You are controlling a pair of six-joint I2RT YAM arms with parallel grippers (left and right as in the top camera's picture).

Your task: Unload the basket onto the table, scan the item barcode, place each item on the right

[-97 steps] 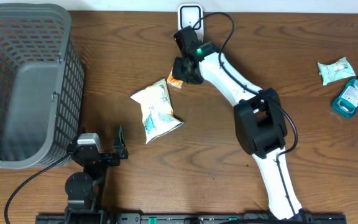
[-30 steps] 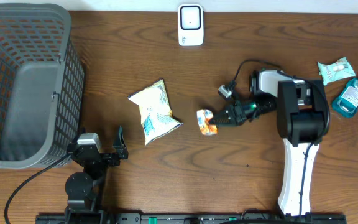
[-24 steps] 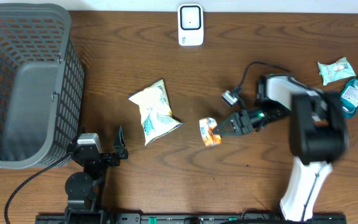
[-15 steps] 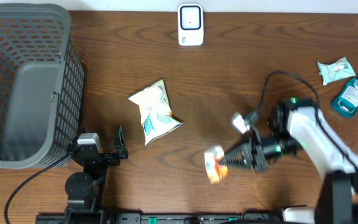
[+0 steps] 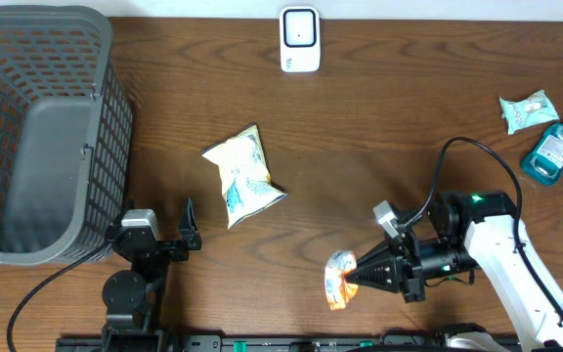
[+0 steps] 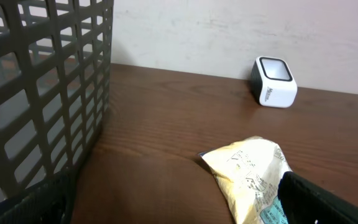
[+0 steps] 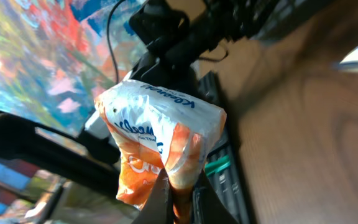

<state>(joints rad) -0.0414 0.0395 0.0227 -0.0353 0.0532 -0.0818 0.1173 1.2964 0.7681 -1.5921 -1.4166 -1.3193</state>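
Item: orange-and-white snack packet (image 5: 337,278), pinched in the right gripper (image 5: 357,277), fingers clamped tight, near the front of the table (image 5: 389,137). Scanner (image 5: 299,39): stood well apart, at the back. Left gripper (image 5: 191,231): spread wide, empty. Scan looked outstanding.

Basket (image 5: 115,127) left; scanner (image 5: 299,39) rear centre; sachet (image 5: 338,279) front right.

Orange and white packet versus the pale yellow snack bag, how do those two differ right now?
The orange and white packet is pinched in the right hand; the pale yellow snack bag lies loose on the table, with no hand on it. The packet looks smaller than the bag from overhead. The packet is orange with white; the bag is pale yellow with teal print. Both are crinkly sealed pouches.
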